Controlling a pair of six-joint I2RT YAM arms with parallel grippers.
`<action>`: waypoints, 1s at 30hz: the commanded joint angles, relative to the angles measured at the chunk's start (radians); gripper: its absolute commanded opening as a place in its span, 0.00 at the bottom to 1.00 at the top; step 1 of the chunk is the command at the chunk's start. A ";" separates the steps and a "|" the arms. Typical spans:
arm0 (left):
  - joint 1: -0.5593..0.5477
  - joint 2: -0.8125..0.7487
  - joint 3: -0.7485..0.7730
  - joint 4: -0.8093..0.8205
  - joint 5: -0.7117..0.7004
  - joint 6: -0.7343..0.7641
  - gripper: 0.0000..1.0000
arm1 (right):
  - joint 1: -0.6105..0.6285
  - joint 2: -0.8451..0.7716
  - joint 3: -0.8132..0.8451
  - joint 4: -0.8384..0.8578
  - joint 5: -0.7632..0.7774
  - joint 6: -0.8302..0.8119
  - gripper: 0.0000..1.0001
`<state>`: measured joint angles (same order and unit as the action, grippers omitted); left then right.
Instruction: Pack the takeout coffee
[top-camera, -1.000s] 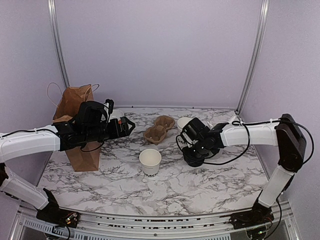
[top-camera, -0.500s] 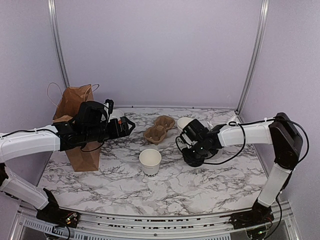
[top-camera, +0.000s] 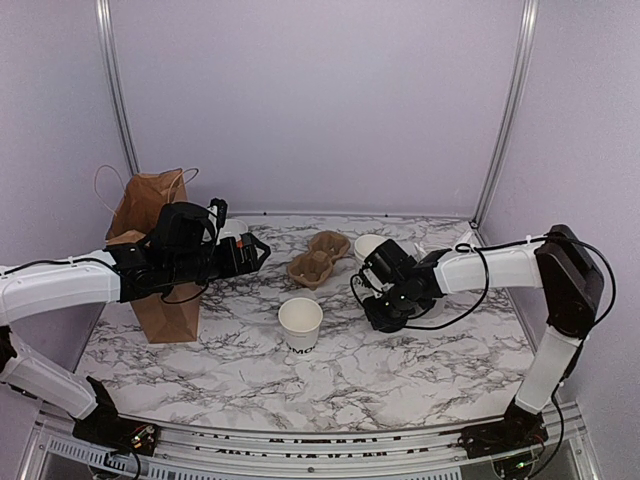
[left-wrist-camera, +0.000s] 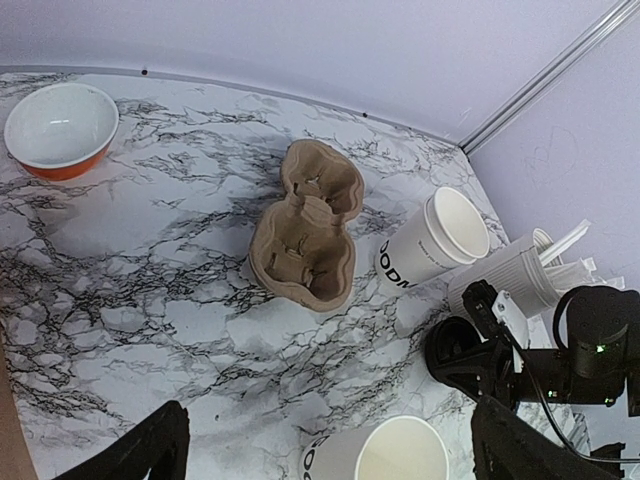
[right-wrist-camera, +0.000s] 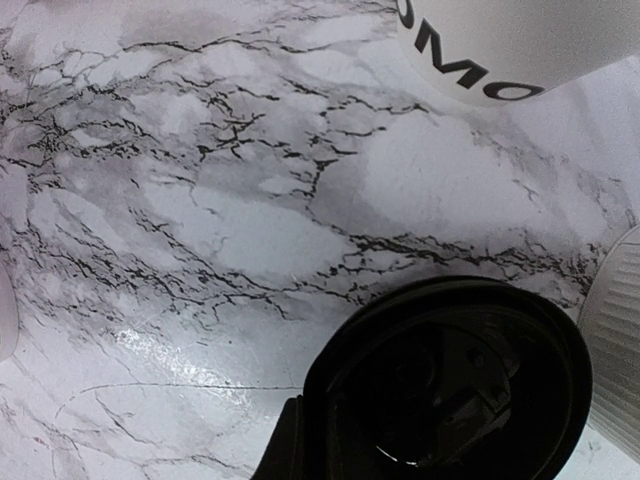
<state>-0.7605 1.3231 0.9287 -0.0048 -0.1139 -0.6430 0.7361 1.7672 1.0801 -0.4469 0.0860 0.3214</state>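
Saw white cup (top-camera: 300, 322) upright, lidless, at centre of top view on marble counter (top-camera: 420, 375), well apart from both arms; also at bottom edge of L wrist view. Found black lid (right-wrist-camera: 450, 390) at lower right of R wrist view, just beside ribbed white cylinder (right-wrist-camera: 612, 350). Noted L jaws spread wide, empty, held above counter left of centre, near paper bag (top-camera: 150, 250). Saw R jaws low at lid, right of cup; couldn't tell opening or grip. Spotted cardboard carrier (left-wrist-camera: 305, 235) mid-frame in L wrist view.
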 joint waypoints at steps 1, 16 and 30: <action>-0.003 -0.015 0.001 0.006 -0.013 -0.001 0.99 | -0.007 0.003 0.016 -0.003 0.014 -0.003 0.06; -0.003 -0.014 -0.005 0.006 -0.012 0.001 0.99 | 0.011 -0.025 0.056 -0.067 0.082 0.003 0.01; -0.003 -0.009 -0.007 0.014 0.002 0.003 0.99 | 0.053 -0.041 0.114 -0.123 0.134 0.013 0.00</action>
<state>-0.7605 1.3231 0.9287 -0.0048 -0.1131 -0.6430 0.7753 1.7657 1.1461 -0.5430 0.1940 0.3222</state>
